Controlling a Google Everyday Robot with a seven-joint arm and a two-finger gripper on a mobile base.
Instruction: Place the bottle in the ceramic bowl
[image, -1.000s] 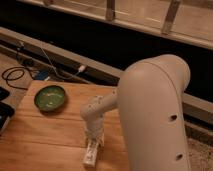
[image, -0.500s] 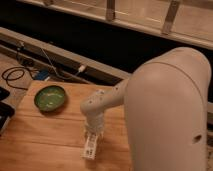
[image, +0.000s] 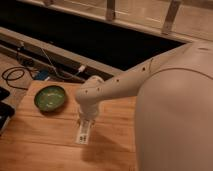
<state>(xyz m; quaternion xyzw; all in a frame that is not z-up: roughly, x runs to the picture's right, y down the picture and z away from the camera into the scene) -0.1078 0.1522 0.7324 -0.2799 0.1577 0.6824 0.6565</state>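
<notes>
The ceramic bowl (image: 50, 97), green inside with a darker rim, sits on the wooden table (image: 40, 145) at the left. The bottle (image: 83, 134), slim and pale with a white label and dark print, is held above the table to the right of the bowl. My gripper (image: 86, 125) hangs from the white arm straight over the bottle's far end, right at it. The wrist hides the bottle's upper part.
The big white arm body (image: 175, 110) fills the right side of the view. Dark cables (image: 15, 75) and a blue item lie on the floor beyond the table's far edge. A dark object (image: 4, 107) sits at the table's left edge.
The arm has swung so its body covers more of the right side. The gripper has stayed over the bottle and risen with it. The bottle has been lifted, and the bowl has not moved on the table.
</notes>
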